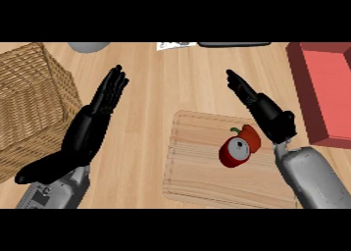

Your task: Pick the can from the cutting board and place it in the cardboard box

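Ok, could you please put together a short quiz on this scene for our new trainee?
1. True or false: the right hand is curled round the red can.
2. What lies beside the can on the wooden cutting board? A) a banana B) a red bell pepper C) a mug
3. Which container stands left of the cutting board?
Key: 1 false, it and the left hand are both open and hold nothing; 2 B; 3 the wicker basket, while the red box is on the right.
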Action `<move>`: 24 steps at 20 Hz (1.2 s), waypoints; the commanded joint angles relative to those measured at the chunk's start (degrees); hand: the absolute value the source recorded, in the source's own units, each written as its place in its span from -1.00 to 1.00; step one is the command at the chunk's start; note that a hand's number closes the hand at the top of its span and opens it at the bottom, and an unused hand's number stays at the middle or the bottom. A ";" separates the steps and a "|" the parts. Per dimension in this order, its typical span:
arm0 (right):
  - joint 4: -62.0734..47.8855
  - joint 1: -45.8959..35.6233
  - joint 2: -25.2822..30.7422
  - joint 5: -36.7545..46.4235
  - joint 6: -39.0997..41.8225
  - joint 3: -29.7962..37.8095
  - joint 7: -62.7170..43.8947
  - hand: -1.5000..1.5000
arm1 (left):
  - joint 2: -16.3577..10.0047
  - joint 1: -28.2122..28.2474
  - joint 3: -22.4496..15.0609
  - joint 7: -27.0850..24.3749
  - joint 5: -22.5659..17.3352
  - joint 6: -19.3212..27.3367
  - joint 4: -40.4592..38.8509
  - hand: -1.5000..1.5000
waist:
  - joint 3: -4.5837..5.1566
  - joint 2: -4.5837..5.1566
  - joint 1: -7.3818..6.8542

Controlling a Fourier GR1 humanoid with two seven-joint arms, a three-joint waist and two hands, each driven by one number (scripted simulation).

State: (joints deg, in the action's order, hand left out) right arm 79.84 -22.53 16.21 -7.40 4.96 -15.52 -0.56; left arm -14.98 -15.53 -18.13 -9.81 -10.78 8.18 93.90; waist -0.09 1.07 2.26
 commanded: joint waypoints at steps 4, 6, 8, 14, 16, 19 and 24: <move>3.58 8.83 7.05 -5.32 3.52 13.16 25.05 -1.00 | -8.85 6.47 4.10 4.98 4.79 1.83 -7.44 0.00 | -0.60 -0.87 0.77; 4.87 9.19 7.42 -8.02 3.95 17.92 31.44 -1.00 | -11.54 9.66 5.83 7.12 6.58 3.90 -11.00 0.00 | -1.19 -0.87 1.75; -2.64 13.58 7.43 -4.96 -6.37 25.07 30.48 -1.00 | -10.49 10.86 4.71 7.25 6.64 4.12 -11.43 0.00 | -0.89 0.63 2.75; -5.75 23.23 6.63 -4.51 4.89 28.19 63.48 -1.00 | -10.74 12.40 3.81 7.48 8.19 4.48 -12.78 0.00 | -0.59 -0.57 0.26; -7.32 26.15 9.79 1.56 5.46 27.18 71.18 -1.00 | -10.65 10.35 3.77 8.28 8.51 4.19 -13.14 0.00 | -0.33 -0.63 -0.22; -6.35 31.57 13.56 8.64 0.15 27.82 73.84 -1.00 | -11.03 10.39 3.98 8.18 8.56 3.34 -14.18 0.00 | -0.03 -1.03 -0.40; 0.82 39.94 14.79 13.88 -1.19 25.95 70.68 -1.00 | -10.62 7.74 5.70 6.57 8.92 2.35 -18.44 0.00 | 0.16 -1.11 -0.67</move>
State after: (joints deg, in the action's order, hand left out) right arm 76.67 11.63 29.53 1.76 4.37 11.87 62.51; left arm -25.15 -6.63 -14.48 -2.76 -2.05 10.76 79.83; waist -0.28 -0.05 1.80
